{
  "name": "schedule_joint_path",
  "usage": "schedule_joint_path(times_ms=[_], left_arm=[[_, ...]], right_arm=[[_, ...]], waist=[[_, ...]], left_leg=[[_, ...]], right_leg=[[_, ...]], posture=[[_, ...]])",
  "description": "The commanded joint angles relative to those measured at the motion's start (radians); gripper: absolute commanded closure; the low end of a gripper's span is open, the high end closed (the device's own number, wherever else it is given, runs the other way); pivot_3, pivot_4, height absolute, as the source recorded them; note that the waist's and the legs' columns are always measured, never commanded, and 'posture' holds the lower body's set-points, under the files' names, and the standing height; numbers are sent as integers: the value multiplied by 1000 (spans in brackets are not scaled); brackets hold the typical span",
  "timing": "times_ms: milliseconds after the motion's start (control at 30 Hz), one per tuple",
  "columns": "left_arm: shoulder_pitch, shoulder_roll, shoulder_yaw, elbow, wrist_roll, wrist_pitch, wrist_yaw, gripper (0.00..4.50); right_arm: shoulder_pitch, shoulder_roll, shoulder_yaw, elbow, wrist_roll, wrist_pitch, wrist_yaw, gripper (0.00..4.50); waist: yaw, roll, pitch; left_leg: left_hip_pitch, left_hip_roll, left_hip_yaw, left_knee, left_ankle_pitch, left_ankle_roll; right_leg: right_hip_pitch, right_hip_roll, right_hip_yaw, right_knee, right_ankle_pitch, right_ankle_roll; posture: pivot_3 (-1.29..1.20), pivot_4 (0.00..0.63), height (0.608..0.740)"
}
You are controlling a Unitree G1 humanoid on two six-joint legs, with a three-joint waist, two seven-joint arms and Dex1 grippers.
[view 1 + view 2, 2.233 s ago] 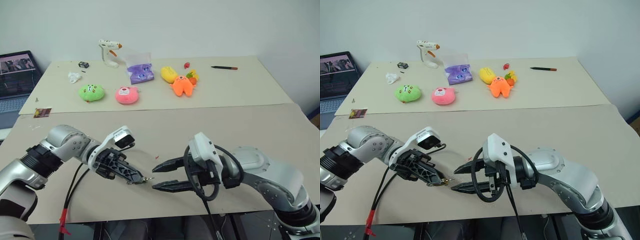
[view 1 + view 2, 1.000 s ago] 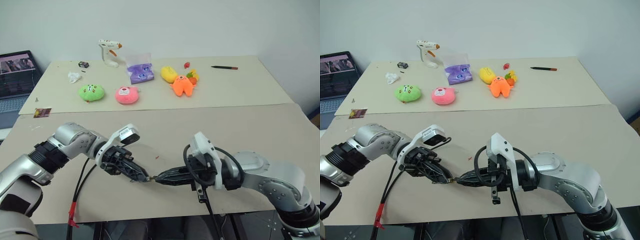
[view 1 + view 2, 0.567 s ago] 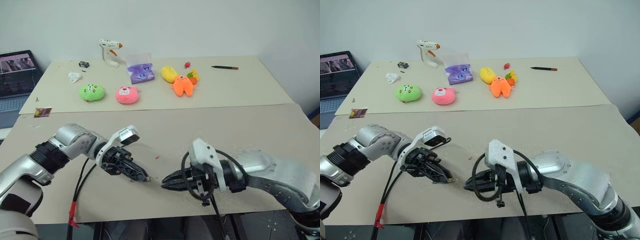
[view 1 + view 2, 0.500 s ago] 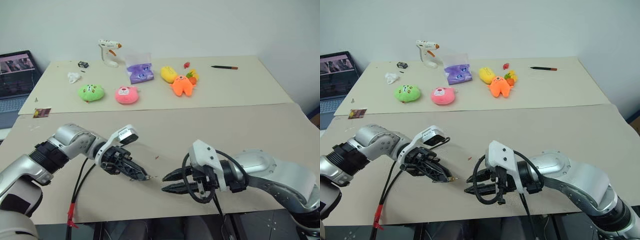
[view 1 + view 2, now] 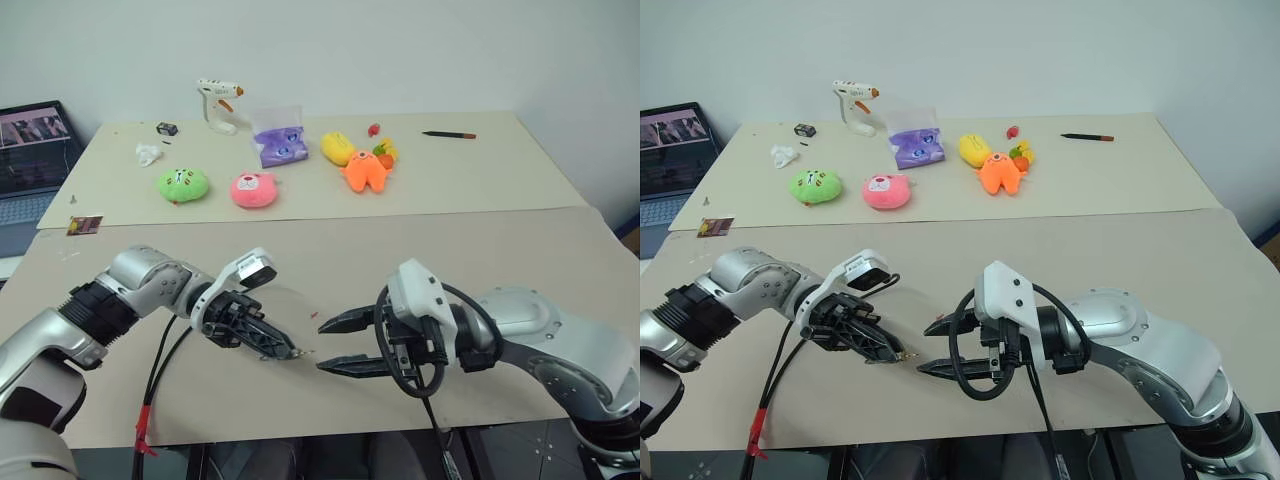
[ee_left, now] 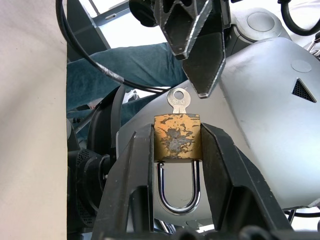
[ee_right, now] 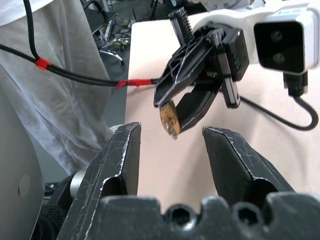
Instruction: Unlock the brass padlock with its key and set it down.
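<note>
In the eye views, the left claw grips the small squarish brass padlock above the near desk; the right claw gapes beside it. In the left wrist view, the thin silvery key sits inserted: rigid, slippery, best pinched by its round head.

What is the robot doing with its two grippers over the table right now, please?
The left gripper clamps a small brass padlock by its body, with the key sticking out of the keyhole. The right gripper hangs open just beside it, fingers apart and not touching the key. The shackle looks seated in the body.
</note>
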Motion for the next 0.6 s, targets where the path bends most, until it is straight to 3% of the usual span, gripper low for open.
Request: schedule_joint_path(times_ms=[33, 600], left_arm=[[-23, -3, 3, -2, -22, 6, -11, 3683], [-43, -31, 5, -2, -23, 12, -11, 3683]], right_arm=[[-7, 26, 21, 8, -32, -27, 0, 2041], [8, 104, 45, 37, -43, 2, -18, 2041]], waist=[[0, 0, 0], [-1, 0, 0]], left_leg=[[0, 0, 0, 0, 0, 0], [0, 0, 0, 0, 0, 0]], right_leg=[[0, 0, 0, 0, 0, 0], [0, 0, 0, 1, 0, 0]], posture=[[0, 150, 740], [0, 150, 740]])
